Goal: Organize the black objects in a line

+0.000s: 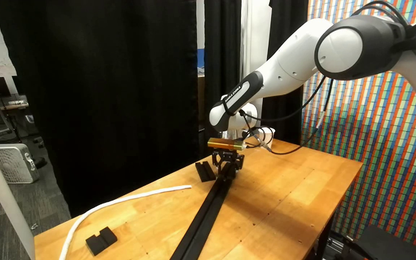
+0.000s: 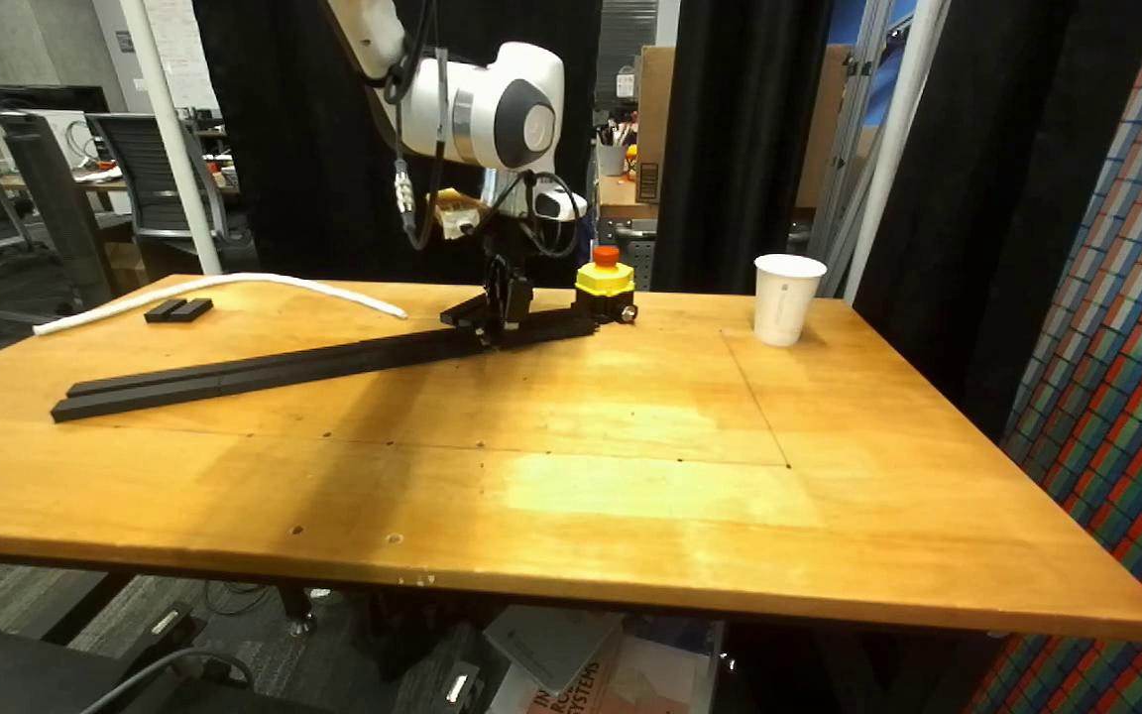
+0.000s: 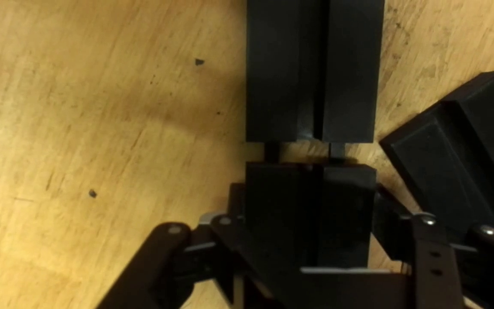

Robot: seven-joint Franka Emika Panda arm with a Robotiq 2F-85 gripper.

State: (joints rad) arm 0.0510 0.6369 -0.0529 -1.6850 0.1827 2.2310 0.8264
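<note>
My gripper (image 3: 309, 210) is shut on a grooved black block (image 3: 345, 210), one finger along each side. Ahead of that block, across a narrow gap bridged by two small dark tabs, lies a row of black strips (image 3: 272, 73). Seen in both exterior views, this row (image 1: 204, 224) (image 2: 264, 375) runs straight along the table, and my gripper (image 1: 228, 172) (image 2: 502, 325) is at its far end. A loose black block (image 3: 440, 159) (image 1: 205, 171) lies angled beside the held one. Farther off, a black block (image 1: 101, 240) (image 2: 179, 310) sits apart near the white cord.
A white cord (image 1: 121, 199) (image 2: 264, 282) curves along the curtain side of the table. The red-and-yellow button (image 2: 606, 281) stands close to the held block's end. A white paper cup (image 2: 787, 299) stands near the back corner. A black curtain (image 1: 103, 108) borders the table.
</note>
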